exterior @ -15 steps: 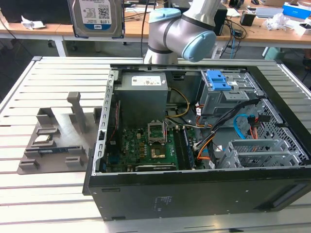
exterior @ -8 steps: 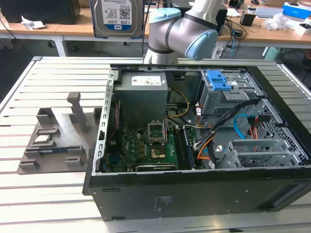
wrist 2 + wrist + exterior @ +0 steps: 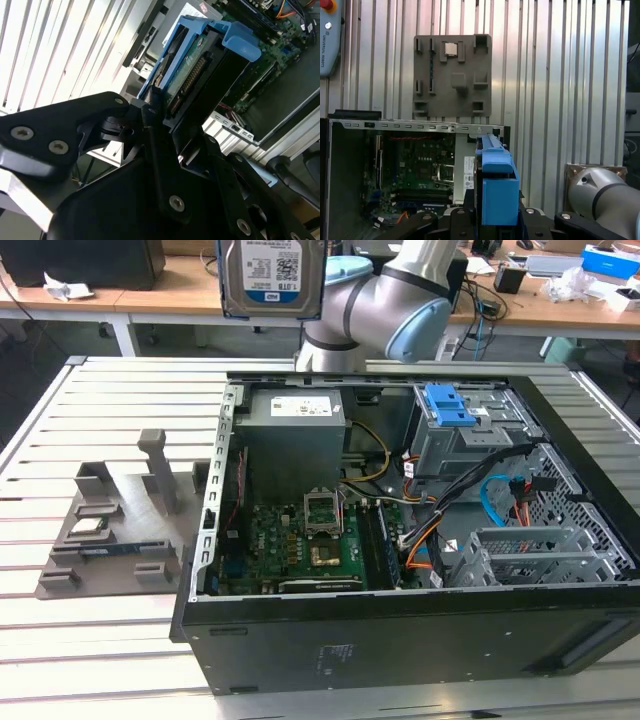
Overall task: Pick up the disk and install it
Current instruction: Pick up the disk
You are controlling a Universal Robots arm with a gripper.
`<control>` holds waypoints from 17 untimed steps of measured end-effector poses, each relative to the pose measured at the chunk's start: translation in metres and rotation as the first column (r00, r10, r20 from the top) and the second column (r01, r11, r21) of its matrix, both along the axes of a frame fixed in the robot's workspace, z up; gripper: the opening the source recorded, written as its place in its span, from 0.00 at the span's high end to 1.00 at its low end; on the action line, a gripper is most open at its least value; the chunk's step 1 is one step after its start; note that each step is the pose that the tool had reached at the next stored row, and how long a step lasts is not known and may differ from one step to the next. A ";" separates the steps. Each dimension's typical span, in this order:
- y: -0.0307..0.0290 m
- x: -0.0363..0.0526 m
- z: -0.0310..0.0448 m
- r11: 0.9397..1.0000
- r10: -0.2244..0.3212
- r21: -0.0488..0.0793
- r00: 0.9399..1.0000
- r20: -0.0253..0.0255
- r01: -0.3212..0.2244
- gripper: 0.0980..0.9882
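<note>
- The gripper (image 3: 175, 122) is clamped on the disk (image 3: 271, 275), which hangs high above the open computer case (image 3: 400, 640).
- Judged best: align the blue carrier frame (image 3: 496, 186) square to the drive cage (image 3: 530, 555), clear of the cables (image 3: 440, 512).

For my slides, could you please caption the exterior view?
The arm holds the disk aloft by the open computer case; a grey fixture lies beside it.
</note>
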State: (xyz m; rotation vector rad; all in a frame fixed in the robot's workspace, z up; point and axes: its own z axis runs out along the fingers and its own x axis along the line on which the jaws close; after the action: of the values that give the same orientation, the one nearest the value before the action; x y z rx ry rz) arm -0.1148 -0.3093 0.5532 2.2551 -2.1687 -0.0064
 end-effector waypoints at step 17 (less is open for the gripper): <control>0.0000 0.0905 0.0000 1.000 0.000 0.000 1.000 0.000 0.000 0.70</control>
State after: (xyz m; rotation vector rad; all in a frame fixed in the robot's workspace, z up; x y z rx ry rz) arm -0.0243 -0.3093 0.5532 2.2550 -2.1687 -0.0065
